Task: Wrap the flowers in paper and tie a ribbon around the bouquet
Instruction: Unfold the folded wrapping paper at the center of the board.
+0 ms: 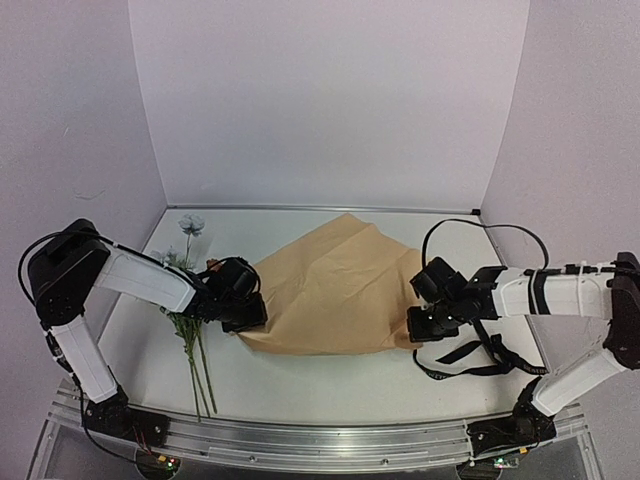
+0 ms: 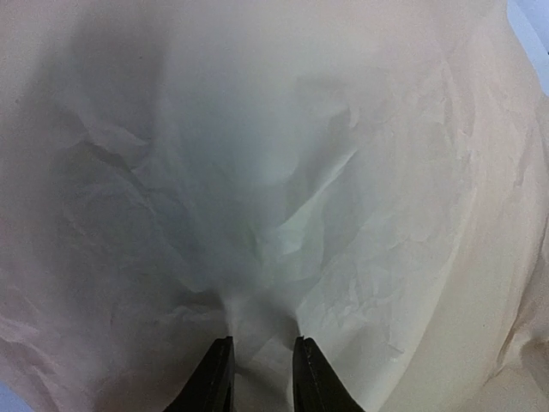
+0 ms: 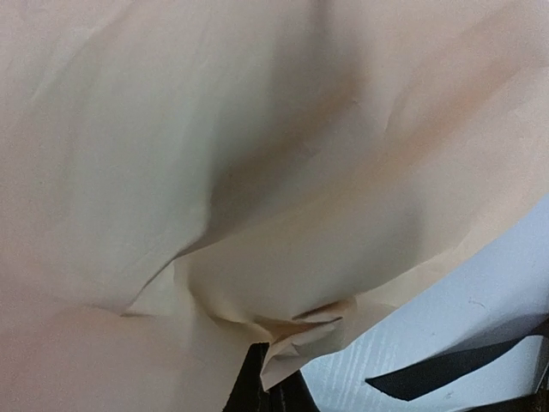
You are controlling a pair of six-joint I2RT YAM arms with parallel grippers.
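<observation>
Fingers of right gripper (image 3: 268, 386) clenched on the paper (image 1: 335, 290) at its edge; left gripper (image 2: 262, 378) straddles a crease — grip uncertain. Paper rumpled, tan side up; flowers (image 1: 190, 340) lie beside it, unwrapped — ribbon (image 3: 446, 371) not yet tied.

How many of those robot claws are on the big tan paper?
2. The left gripper straddles a pucker at the paper's left edge, beside the flowers; the right gripper is shut on its right corner, near the black ribbon.
</observation>
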